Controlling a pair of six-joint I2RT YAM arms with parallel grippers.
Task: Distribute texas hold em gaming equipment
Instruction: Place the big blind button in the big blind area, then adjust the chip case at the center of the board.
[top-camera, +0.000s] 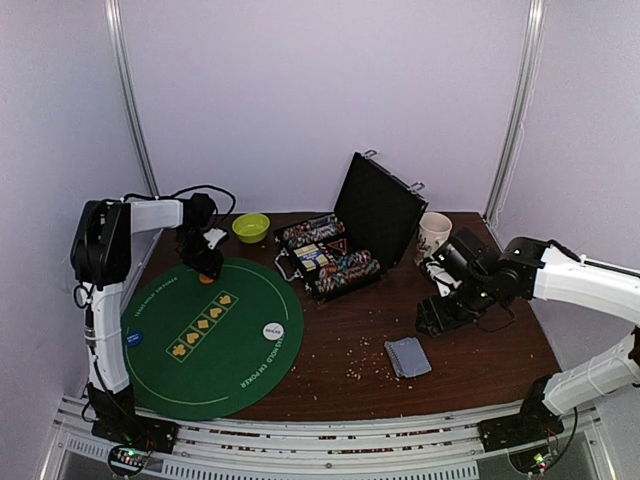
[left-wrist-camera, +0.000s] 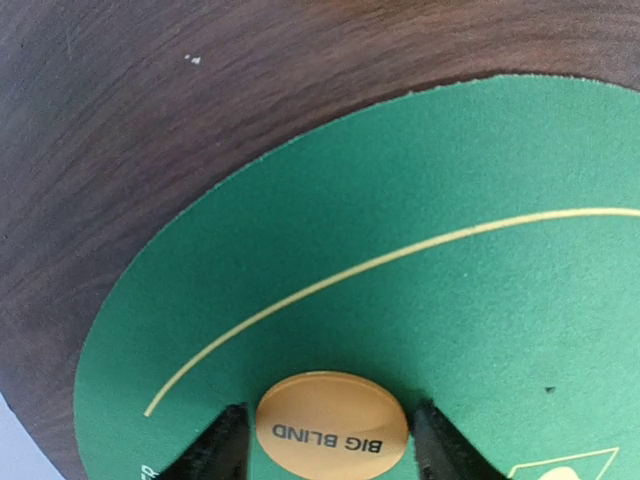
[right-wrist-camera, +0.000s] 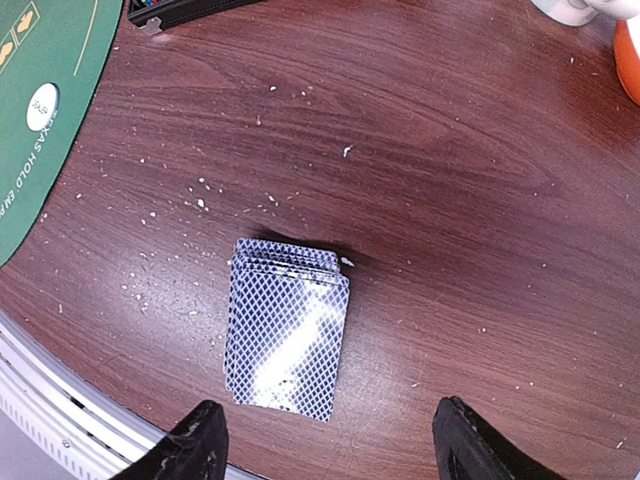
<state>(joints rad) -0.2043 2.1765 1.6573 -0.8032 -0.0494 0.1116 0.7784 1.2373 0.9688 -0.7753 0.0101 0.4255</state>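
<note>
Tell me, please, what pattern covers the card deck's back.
Blue-and-white diamond lattice on the card deck, clearest in the right wrist view.

left arm: white links, black joints (black cable on top) | right arm: same | claw fingers: black

The top external view looks down from high behind the arm bases toward the far wall. It takes in the whole dark brown wooden table, with the round green felt poker mat at its left.

The left wrist view hangs very close over the mat's far edge, facing steeply down at the orange round "BIG BLIND" disc.

The right wrist view looks down from higher over the table's near right. With the top view it shares the stack of blue-patterned-backed playing cards, the mat's right edge and the white round dealer disc.
</note>
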